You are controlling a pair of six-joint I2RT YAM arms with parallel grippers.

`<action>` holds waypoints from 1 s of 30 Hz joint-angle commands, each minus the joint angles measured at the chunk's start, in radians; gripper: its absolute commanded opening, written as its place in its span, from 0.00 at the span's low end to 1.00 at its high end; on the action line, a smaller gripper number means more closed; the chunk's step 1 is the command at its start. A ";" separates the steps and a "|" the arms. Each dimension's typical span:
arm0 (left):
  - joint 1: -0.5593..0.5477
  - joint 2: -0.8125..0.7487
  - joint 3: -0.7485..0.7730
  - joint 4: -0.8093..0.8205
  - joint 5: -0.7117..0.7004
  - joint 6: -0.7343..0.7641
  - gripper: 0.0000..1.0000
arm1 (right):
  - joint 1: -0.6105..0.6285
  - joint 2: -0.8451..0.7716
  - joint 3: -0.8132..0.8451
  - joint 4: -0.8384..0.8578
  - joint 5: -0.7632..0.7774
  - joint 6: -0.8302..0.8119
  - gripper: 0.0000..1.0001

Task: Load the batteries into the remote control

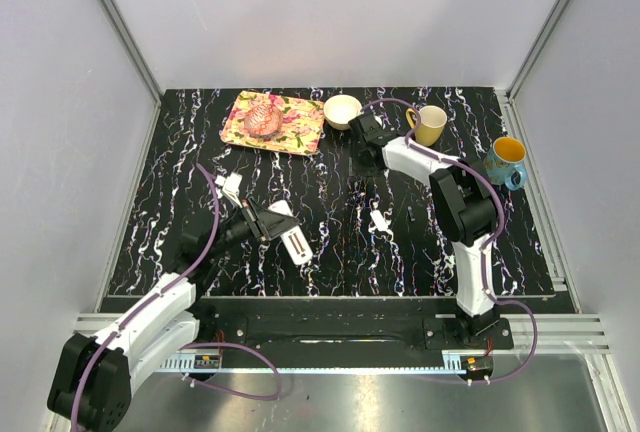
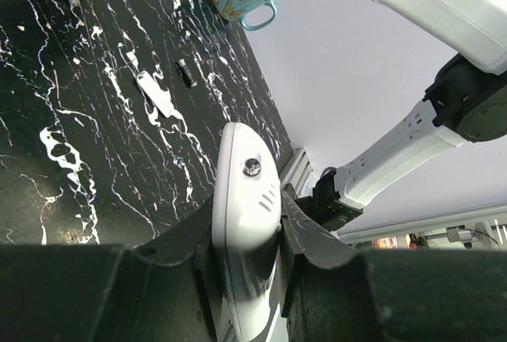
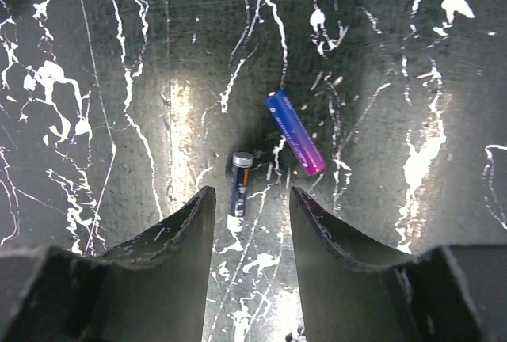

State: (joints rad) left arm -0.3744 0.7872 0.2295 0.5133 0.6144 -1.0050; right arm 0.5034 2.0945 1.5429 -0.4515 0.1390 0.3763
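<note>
We saw the left gripper (image 2: 247,227) clamped on the remote (image 2: 242,172), one finger on its top face and one underneath, at the near left of the table (image 1: 330,262). From above, the remote's free end pointed toward the near right and its slot faced up. It did not touch the table.

The right gripper (image 3: 249,193) pointed down at the far middle of the table with its fingers spread apart and nothing between them gripped. A dark battery (image 3: 240,190) with a silver cap lay on the table in the gap between the fingertips. A blue-purple battery (image 3: 294,131) lay just beside it, outside the gap, and did not touch it. A third battery (image 1: 409,216) lay in the middle of the table, near a small white cover (image 1: 380,220).

Along the far edge we saw a floral tray (image 1: 300,132), a bowl (image 1: 342,110) and a yellow mug (image 1: 428,124), with a blue mug (image 1: 505,160) at the far right.
</note>
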 commanded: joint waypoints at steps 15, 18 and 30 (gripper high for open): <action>0.000 -0.019 0.045 0.010 -0.019 0.039 0.00 | 0.035 0.058 0.046 -0.044 0.033 0.030 0.35; 0.002 -0.016 0.045 0.010 -0.021 0.039 0.00 | 0.041 0.058 0.042 -0.047 0.031 0.029 0.32; 0.002 -0.020 0.036 0.017 -0.024 0.036 0.00 | 0.063 0.044 0.011 -0.053 0.030 0.041 0.41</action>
State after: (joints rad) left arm -0.3748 0.7803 0.2295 0.4793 0.6018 -0.9752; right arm 0.5453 2.1353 1.5635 -0.4835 0.1680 0.4049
